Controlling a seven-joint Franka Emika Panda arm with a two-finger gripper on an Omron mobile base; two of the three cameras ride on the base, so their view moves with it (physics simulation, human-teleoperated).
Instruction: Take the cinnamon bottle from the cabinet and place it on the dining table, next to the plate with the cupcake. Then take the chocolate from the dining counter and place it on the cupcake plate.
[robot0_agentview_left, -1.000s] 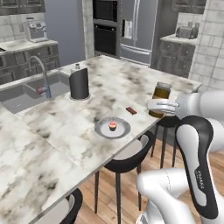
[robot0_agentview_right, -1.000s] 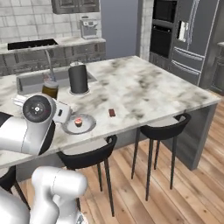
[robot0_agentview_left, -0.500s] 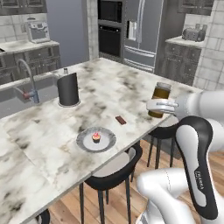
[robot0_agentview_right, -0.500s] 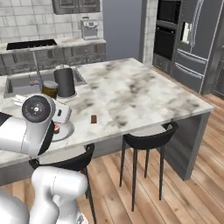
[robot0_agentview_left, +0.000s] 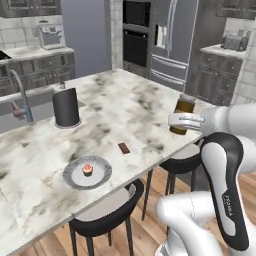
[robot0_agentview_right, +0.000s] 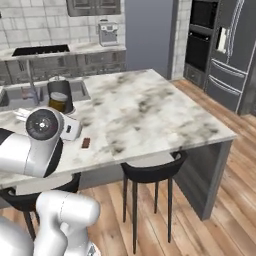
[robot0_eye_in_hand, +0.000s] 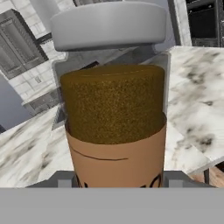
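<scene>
My gripper (robot0_agentview_left: 183, 120) is shut on the cinnamon bottle (robot0_agentview_left: 184, 114), an amber jar with a pale lid, and holds it upright above the right edge of the dining table (robot0_agentview_left: 125, 107). In the hand view the cinnamon bottle (robot0_eye_in_hand: 116, 127) stands close between the jaws. The grey plate (robot0_agentview_left: 75, 177) lies near the table's front edge with the cupcake (robot0_agentview_left: 87, 170) on it. Just right of the plate lies the chocolate (robot0_agentview_left: 124, 148). In the right base view, the bottle (robot0_agentview_right: 58, 101) peeks over my arm and the chocolate (robot0_agentview_right: 85, 143) lies beside my hand.
A tall black cylinder (robot0_agentview_left: 66, 107) stands on the table near the sink faucet (robot0_agentview_left: 20, 100). Dark stools (robot0_agentview_left: 107, 210) are tucked under the front edge. Grey wall cabinets (robot0_agentview_left: 30, 6) hang at the back, and the fridge (robot0_agentview_left: 172, 40) and oven lie beyond the table.
The base has driven, so the whole table has slid left in both views. The bottle stays held in the gripper just as before.
</scene>
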